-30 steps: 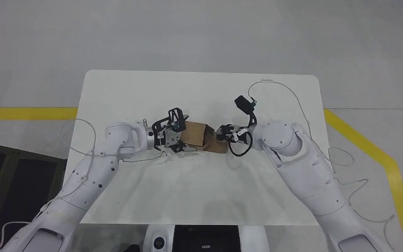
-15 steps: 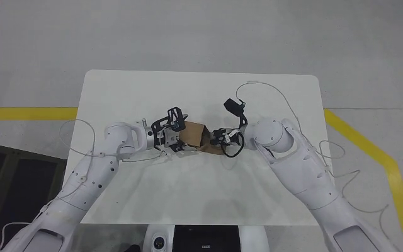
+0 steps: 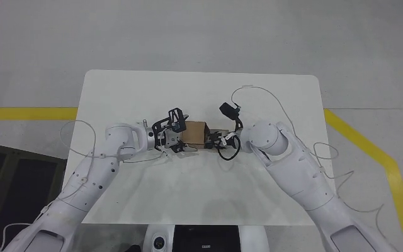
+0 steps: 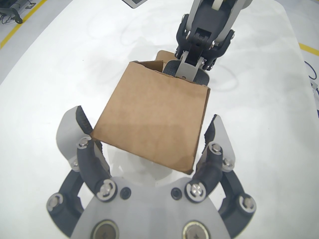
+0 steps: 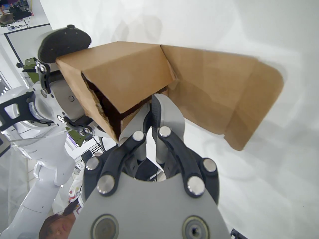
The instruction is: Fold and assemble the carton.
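A brown carton (image 3: 196, 133) lies at the table's middle between both arms. In the left wrist view its top panel (image 4: 154, 100) runs away from my left gripper (image 4: 147, 120), whose fingers (image 4: 74, 123) straddle the near end without gripping it. My right gripper (image 3: 213, 137) is at the opposite, open end. Its fingers (image 4: 185, 70) are shut together, tips pushed into the opening against an inner flap. In the right wrist view the right gripper (image 5: 151, 108) sits under the carton's edge (image 5: 119, 83), and a long lid flap (image 5: 224, 95) hangs open to the side.
The white table (image 3: 189, 189) has bare room in front of and behind the carton. A thin cable (image 3: 277, 91) loops over the table's far right part, and the right wrist's black camera (image 3: 228, 109) stands above the carton's end.
My right arm has moved left toward the carton and its shut fingers now press into the open end. The carton and left gripper stayed in place.
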Available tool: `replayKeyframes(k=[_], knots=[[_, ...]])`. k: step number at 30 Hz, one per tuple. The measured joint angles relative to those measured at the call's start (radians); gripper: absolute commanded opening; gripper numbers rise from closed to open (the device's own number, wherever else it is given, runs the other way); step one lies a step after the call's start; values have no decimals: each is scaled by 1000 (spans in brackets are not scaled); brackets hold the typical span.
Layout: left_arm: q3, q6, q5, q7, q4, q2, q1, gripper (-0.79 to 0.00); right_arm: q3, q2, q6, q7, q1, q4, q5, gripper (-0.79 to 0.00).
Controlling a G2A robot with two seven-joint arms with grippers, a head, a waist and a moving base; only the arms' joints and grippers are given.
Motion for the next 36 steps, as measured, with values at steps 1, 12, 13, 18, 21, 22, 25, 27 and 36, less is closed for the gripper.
replayKeyframes(k=[1,12,13,18,21,22,25,27,36], knots=[[-1,-1,0,-2,-1,0,1,0,0,-1,-6,-3,-1,2,5,-785],[4,-8,11,-14,-12,-4,2,0,-42,-16,-88,33,39,65,24,-785],[4,-9,13,-14,-11,-4,2,0,-43,-17,-92,33,42,69,25,-785],[3,-15,17,-13,-5,-6,1,0,-52,-23,-104,33,55,90,33,-785],[3,-18,18,-11,-2,-6,0,0,-59,-28,-114,26,59,104,47,-785],[2,-19,17,-11,-1,-7,0,0,-62,-30,-118,23,60,108,52,-785],[1,-22,16,-11,1,-7,-1,0,-64,-35,-125,13,61,116,69,-785],[-1,-23,15,-12,1,-8,-1,0,-63,-37,-129,9,59,119,83,-785],[0,-23,14,-14,1,-11,1,0,-56,-41,-127,0,60,131,105,-785]])
